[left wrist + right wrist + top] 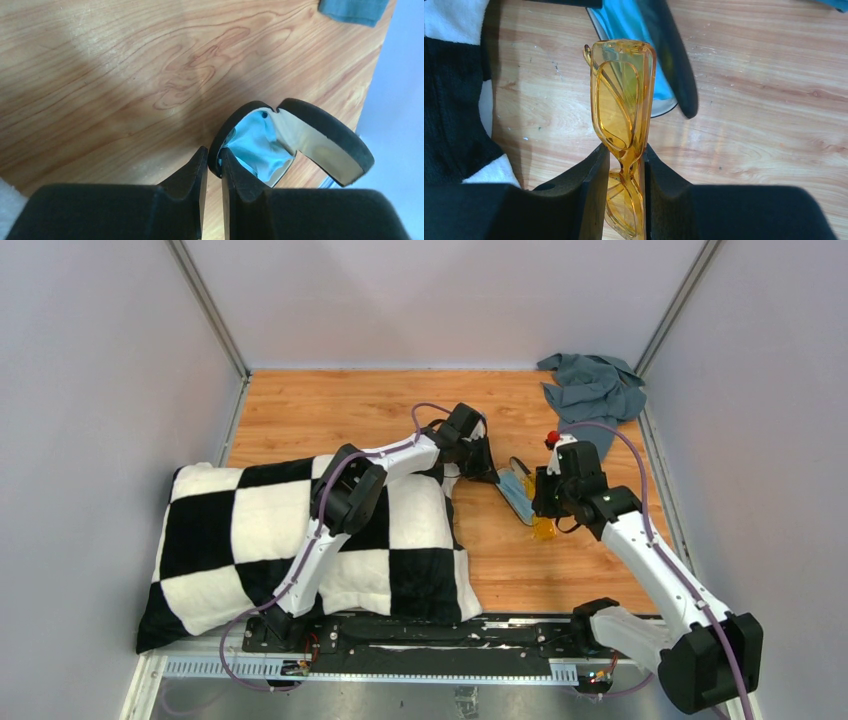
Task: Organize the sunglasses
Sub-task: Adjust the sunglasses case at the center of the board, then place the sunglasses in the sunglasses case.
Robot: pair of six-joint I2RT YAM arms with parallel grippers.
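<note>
The black case (327,131) lies open on the wooden table (330,410), a light-blue cloth (255,147) bunched in its lower shell and nothing on the lid's beige lining (320,150). The lining shows only in the left wrist view. There the left gripper (214,152) has its fingers close together on either side of the case's end rim; whether they pinch it I cannot tell. The right wrist view shows the right gripper (624,152) clenched on the folded amber sunglasses (621,100) at the bridge, outside the case and just beside it. The top view shows a black-and-white checked pillow (250,530) left of the case and a grey-blue rag (592,390) behind it, against pale walls (100,390).
</note>
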